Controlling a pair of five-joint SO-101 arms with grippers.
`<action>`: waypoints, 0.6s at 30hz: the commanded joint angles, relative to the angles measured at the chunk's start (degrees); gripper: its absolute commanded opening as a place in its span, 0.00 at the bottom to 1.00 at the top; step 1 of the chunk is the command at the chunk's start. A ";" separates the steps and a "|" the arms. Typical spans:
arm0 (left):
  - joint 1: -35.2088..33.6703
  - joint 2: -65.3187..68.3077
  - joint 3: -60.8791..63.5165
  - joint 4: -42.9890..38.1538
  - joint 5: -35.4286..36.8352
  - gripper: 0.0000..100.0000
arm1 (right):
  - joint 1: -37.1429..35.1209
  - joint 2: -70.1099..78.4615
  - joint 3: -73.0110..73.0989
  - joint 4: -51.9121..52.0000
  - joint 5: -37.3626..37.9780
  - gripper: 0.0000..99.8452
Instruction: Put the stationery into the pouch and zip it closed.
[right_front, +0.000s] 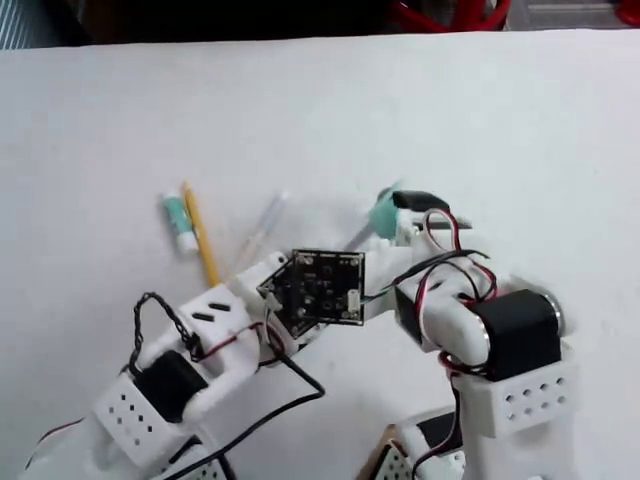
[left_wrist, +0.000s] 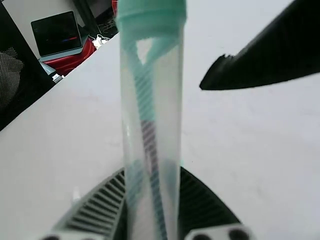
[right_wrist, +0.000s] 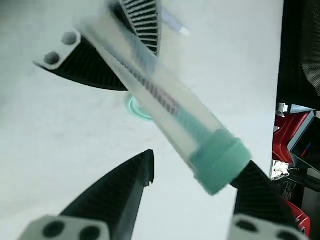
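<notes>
A clear tube (left_wrist: 150, 130) with a teal cap (left_wrist: 150, 15) is held up off the white table. My left gripper (left_wrist: 150, 205) is shut on the tube's lower end, its ribbed black fingers (left_wrist: 97, 212) on either side. In the right wrist view the capped end (right_wrist: 220, 160) lies between the spread black fingers of my right gripper (right_wrist: 200, 167), which is open. From above, the teal cap (right_front: 383, 213) sits right by the right gripper (right_front: 405, 208). A glue stick (right_front: 178, 222), a yellow pencil (right_front: 201, 237) and a clear pen (right_front: 262, 228) lie on the table to the left.
The white table (right_front: 480, 110) stretches wide behind and to both sides of the arms. Its far edge (right_front: 300, 38) meets dark and red clutter. The right arm's camera board (right_front: 320, 287) covers the tube's held end from above.
</notes>
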 joint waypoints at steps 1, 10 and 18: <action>0.75 -0.04 -0.70 -0.88 -0.62 0.02 | 0.04 -0.31 1.23 0.40 1.05 0.24; 0.75 -0.04 -0.70 -0.88 -0.62 0.02 | 0.13 -0.40 1.23 0.31 1.05 0.03; 0.75 -0.04 -0.70 -0.88 -0.62 0.02 | -0.31 -0.40 1.67 0.40 1.05 0.03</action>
